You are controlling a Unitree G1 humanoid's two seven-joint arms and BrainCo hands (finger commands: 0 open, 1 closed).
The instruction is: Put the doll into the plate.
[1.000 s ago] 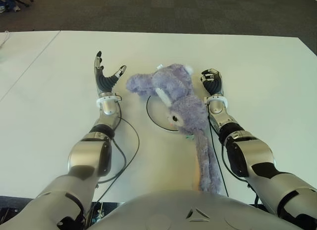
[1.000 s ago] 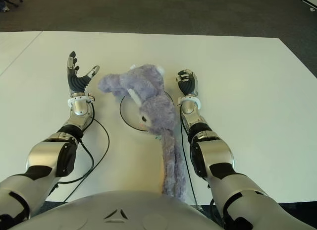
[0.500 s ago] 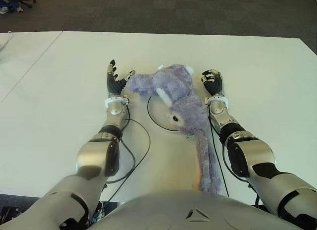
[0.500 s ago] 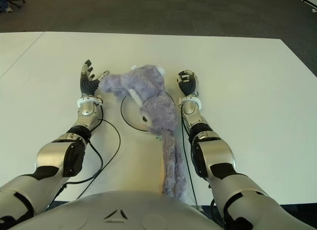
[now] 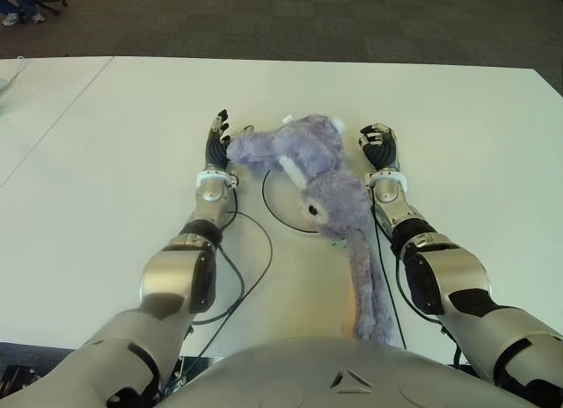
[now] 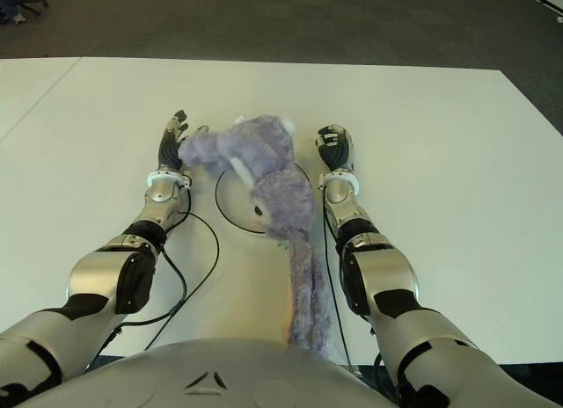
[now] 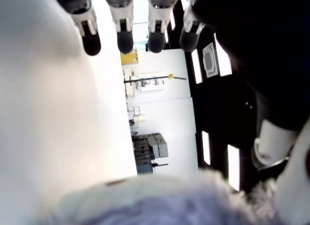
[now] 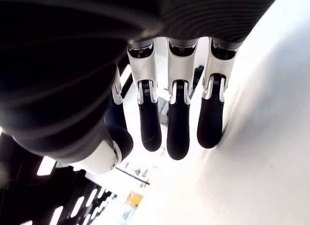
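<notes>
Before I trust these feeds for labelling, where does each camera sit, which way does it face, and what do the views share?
Left eye view: on the head, facing forward and down at the table; shows both arms, left hand, right hand, doll over the plate.
Right eye view: same head, slightly offset; same scene.
Left wrist view: on the left wrist, along its straight fingers; purple doll fur at the edge.
Right wrist view: on the right wrist, along its own fingers above the table.
Shared: both eye views match; the doll shows in three.
</notes>
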